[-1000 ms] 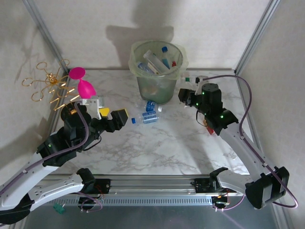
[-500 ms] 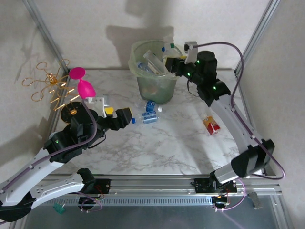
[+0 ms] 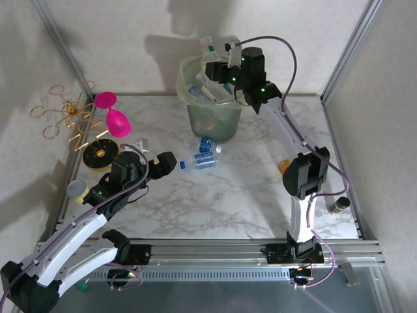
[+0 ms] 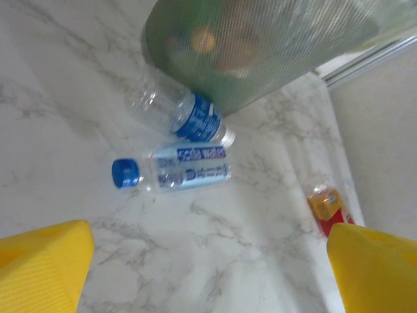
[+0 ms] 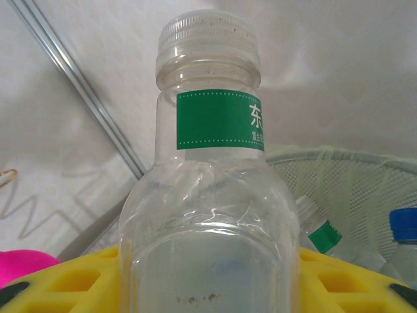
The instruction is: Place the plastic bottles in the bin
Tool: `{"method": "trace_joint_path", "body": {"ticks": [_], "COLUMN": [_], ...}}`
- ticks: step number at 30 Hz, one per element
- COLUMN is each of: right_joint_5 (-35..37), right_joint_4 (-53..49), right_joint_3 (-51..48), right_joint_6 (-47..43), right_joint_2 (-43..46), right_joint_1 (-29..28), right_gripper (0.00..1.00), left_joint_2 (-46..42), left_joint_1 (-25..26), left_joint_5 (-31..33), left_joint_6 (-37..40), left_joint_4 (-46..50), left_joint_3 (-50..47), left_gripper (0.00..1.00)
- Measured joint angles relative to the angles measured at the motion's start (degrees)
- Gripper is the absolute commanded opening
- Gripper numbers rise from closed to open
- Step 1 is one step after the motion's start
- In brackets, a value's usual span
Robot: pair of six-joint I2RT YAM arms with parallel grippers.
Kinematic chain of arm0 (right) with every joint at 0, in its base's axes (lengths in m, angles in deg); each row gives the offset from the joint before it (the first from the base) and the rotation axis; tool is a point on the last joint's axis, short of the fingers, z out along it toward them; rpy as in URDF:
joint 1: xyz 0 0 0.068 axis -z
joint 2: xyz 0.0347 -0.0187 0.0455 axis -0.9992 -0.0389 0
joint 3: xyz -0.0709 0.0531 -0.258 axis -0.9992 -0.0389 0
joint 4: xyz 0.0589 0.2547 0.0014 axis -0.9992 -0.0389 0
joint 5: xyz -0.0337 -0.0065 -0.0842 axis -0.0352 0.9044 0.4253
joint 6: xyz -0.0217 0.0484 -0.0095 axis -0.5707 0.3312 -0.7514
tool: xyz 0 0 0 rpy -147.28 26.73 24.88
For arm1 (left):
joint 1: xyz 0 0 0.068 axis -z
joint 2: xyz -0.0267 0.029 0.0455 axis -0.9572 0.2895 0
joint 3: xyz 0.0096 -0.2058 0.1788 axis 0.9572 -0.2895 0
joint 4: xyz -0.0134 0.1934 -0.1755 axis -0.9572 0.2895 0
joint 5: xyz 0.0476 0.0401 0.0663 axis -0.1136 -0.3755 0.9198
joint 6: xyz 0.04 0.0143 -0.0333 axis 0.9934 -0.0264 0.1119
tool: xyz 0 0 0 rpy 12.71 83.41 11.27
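Nearest the arm bases, the left claw (image 3: 163, 162) hangs low over the marble table (image 3: 221, 208) with its yellow fingers (image 4: 40, 264) spread wide and nothing between them. It faces the two closest bottles. Just beyond it a blue-capped bottle (image 4: 172, 173) lies on its side. Right behind that a second blue-label bottle (image 4: 186, 114) lies against the foot of the bin (image 3: 212, 120). Off to the right a red bottle (image 4: 329, 208) lies alone on the marble, well apart from the other two. A small dark thing (image 3: 338, 206) by the right rail could be one more bottle, but it is too small to tell. Farther back stands the bin itself, and it already holds several bottles; a green neck label and a blue cap (image 5: 404, 225) show inside its mesh wall. Above the rim the right claw (image 3: 218, 65) is clamped on a clear green-label bottle (image 5: 208, 195), which it holds upright by the body, cap up, over the mouth of the bin. By the look of it most of the job is done: the bulk of the bottles are in and this one only needs letting go. That leaves the pair by the bin's foot and the red one to collect, with the left claw well placed for the blue-capped bottle. The pink ornament (image 3: 111, 114) at the far left is no part of the work.
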Motion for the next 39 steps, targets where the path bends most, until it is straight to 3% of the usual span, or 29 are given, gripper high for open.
{"method": "trace_joint_path", "body": {"ticks": [5,21,28,33,39], "right_joint_5": [-2.14,-1.36,-0.04,0.39,1.81], "right_joint_4": [-3.69,-11.39,-14.27,-16.37,-16.55], "right_joint_3": [6.97,4.63,6.49,8.50,5.90], "right_joint_6": [-1.64,-5.79,-5.81,-5.79,-6.43], "right_joint_2": [-6.78,-8.15,-8.24,-7.43,1.97], "right_joint_1": [-0.28,-2.93,-2.95,-2.69,-1.70], "right_gripper": [0.46,0.51,0.68,0.89,0.91], "left_joint_2": [0.79,5.27,6.32,11.52,15.89], "left_joint_1": [-0.50,-0.55,-0.55,-0.35,4.37], "left_joint_5": [-0.66,-0.85,-0.11,0.92,6.56], "left_joint_6": [1.05,4.87,7.48,9.49,11.54], "left_joint_4": [-0.68,0.61,3.08,5.49,7.69], "left_joint_3": [2.08,6.12,9.35,12.74,15.82], "left_gripper": [0.93,0.93,0.92,0.91,0.91]}}
